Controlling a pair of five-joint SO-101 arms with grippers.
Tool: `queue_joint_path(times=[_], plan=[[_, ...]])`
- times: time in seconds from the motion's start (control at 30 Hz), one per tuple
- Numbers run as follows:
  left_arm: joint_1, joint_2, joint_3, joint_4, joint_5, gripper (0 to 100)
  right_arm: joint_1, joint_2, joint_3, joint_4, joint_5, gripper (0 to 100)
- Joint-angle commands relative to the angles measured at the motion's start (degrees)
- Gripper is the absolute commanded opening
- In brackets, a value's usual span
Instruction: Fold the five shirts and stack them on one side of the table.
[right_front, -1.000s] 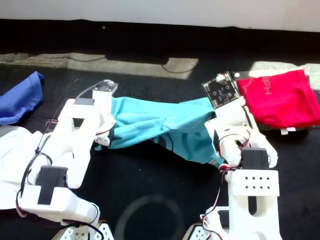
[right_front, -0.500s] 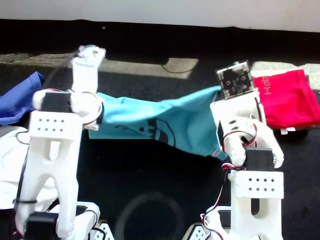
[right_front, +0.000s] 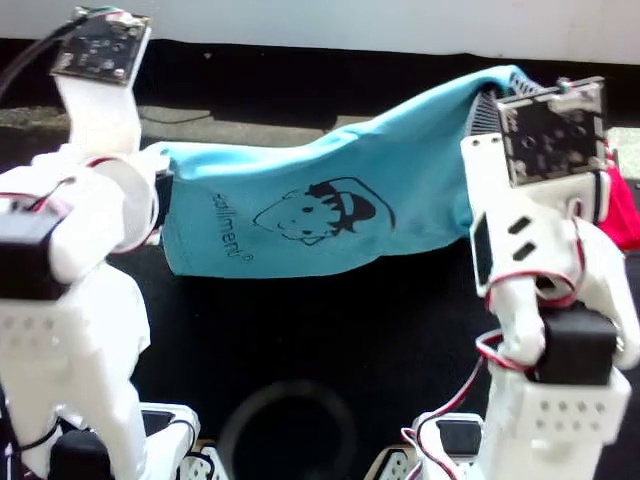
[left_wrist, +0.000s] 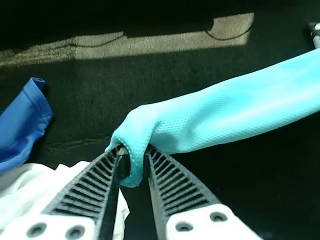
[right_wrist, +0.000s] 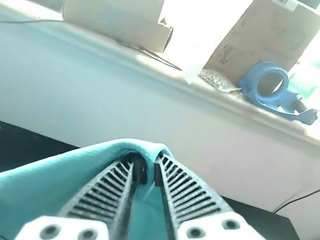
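A turquoise shirt (right_front: 330, 205) with a cartoon print hangs stretched in the air between both arms, above the black table (right_front: 330, 340). My left gripper (left_wrist: 133, 161) is shut on one bunched corner of the turquoise shirt (left_wrist: 220, 120). My right gripper (right_wrist: 145, 167) is shut on the opposite corner of the turquoise shirt (right_wrist: 60, 175), raised high toward the back wall. In the high view the left arm (right_front: 80, 230) stands at the left and the right arm (right_front: 540, 250) at the right. A red shirt (right_front: 622, 215) peeks out behind the right arm.
A blue shirt (left_wrist: 22, 127) and a white shirt (left_wrist: 30, 192) lie on the table below the left gripper. A ledge behind the table carries a cardboard box (right_wrist: 280, 37) and a blue tape roll (right_wrist: 265, 90). A cable (left_wrist: 150, 37) runs along the table's far edge.
Both arms have risen, lifting the turquoise shirt off the table and pulling it out flat between them. Its printed side now faces the high camera.
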Motion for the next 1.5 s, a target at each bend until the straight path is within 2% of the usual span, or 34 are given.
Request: queue_joint_path(times=[0.0, 0.2, 0.53, 0.87, 1.0, 1.27, 1.47], plan=[[0.2, -1.5, -4.7, 1.1, 0.6, 1, 0.6, 0.3, -9.9, 4.1, -0.5, 0.6], [0.2, -1.5, -12.4, 1.1, 0.6, 1, 0.6, 0.3, -18.7, 6.5, -0.5, 0.6], [0.1, -4.4, -24.0, 1.1, 0.6, 1, 0.5, 0.1, -24.1, 10.0, -0.5, 0.6], [0.1, -9.6, -20.4, 1.0, 0.3, 1, 0.5, -5.9, -29.8, 9.5, -0.3, 0.6], [0.1, -10.2, -21.7, 0.9, 0.4, 1, 0.5, -6.1, -29.8, 9.5, 3.3, 0.6], [0.1, -14.7, -22.3, 1.1, 0.4, 1, 0.5, -11.2, -30.3, 9.5, 3.6, 0.6], [0.1, -16.7, -17.2, 1.1, 0.4, 1, 0.5, -13.4, -29.9, 9.6, 3.6, 0.6]])
